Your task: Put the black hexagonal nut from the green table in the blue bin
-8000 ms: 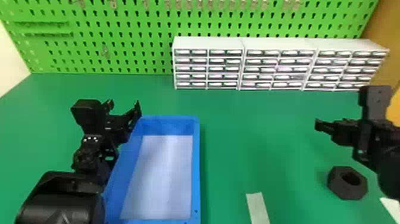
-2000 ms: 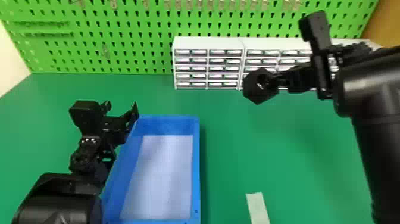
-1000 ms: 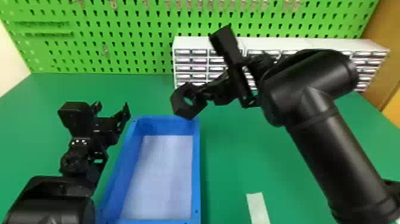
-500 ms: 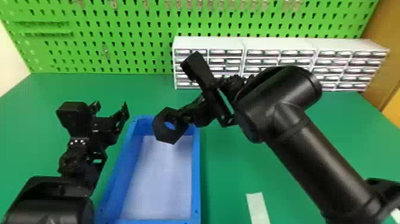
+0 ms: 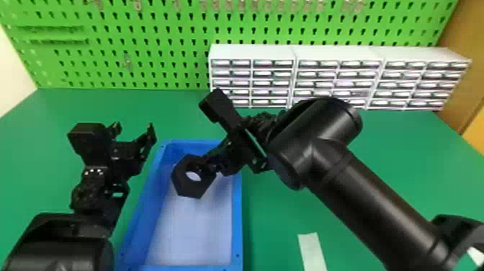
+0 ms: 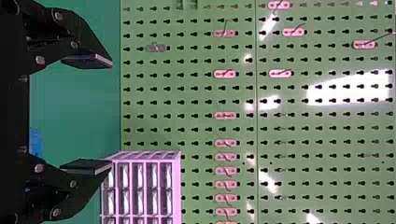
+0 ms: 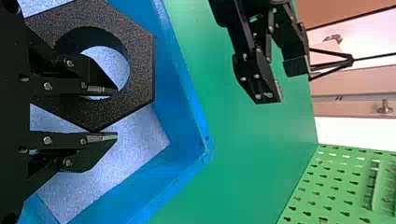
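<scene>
And here we are at the drop: the black hexagonal nut (image 5: 192, 190) is up over the blue bin (image 5: 237, 216), a touch toward its 12 o'clock end, and letting go looks like the step in hand! The right claw (image 7: 115, 112) has it pinched by one side of its ring, one finger in the hole and the other against the outer edge, arm coming in from 4 o'clock. The left claw (image 6: 112, 113), spread wide with nothing in its grip, is parked at the bin's 11 o'clock. What's wanted next, I'd say: lower a little, keep clear of the walls, then spread the right claw enough for that inner finger to slip out of the hole; it could snag there and drag the nut along. Now look at the change! Eight seconds ago the nut lay on the green tabletop (image 5: 407, 151), out at the bin's 3 o'clock; half a second ago it hung nearer the 12 o'clock rim, and it has since swung toward 7 o'clock, further in over the bin's floor
</scene>
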